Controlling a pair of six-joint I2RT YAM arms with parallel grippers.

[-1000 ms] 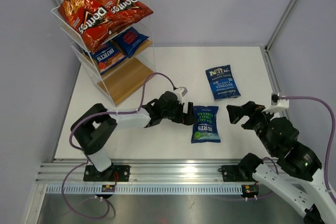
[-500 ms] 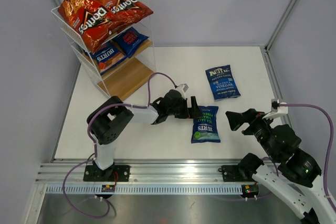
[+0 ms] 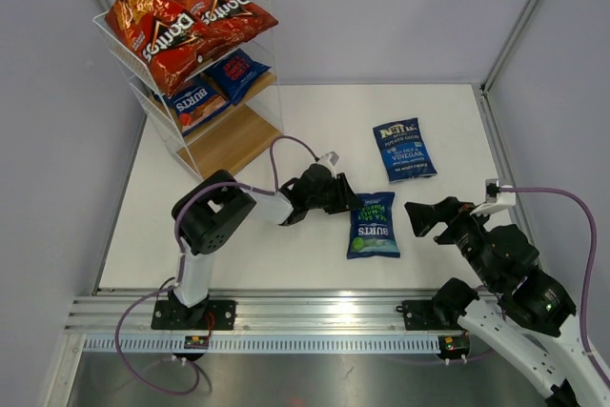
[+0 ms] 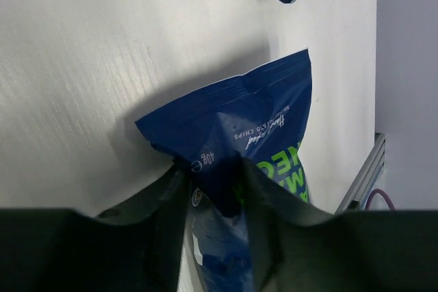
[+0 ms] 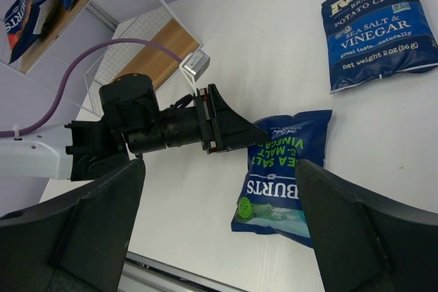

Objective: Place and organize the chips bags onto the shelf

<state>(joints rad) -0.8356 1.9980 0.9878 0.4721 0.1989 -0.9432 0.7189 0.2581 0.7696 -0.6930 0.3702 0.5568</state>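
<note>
A dark blue Burts chips bag [image 3: 374,226] [image 5: 284,176] lies flat on the white table, in front of the arms. My left gripper [image 3: 351,199] [image 4: 213,176] is closing on that bag's top left edge, with the foil [image 4: 253,114] between both fingers. The bag still rests on the table. A blue Kettle chips bag [image 3: 404,150] [image 5: 380,25] lies further back. The shelf [image 3: 229,140] stands at the back left, with two red Doritos bags [image 3: 157,30] on top and two dark blue bags [image 3: 195,102] on the middle board. My right gripper [image 3: 419,216] [image 5: 219,163] hovers open to the right of the Burts bag, holding nothing.
The shelf's bottom wooden board [image 5: 157,46] is bare. A purple cable [image 3: 286,145] loops over the left arm. An aluminium rail [image 3: 305,316] runs along the near table edge. Grey walls close in on both sides.
My left gripper slid right onto the Burts bag's top left edge and is closing on it. The right arm drifted slightly left and stayed open.
</note>
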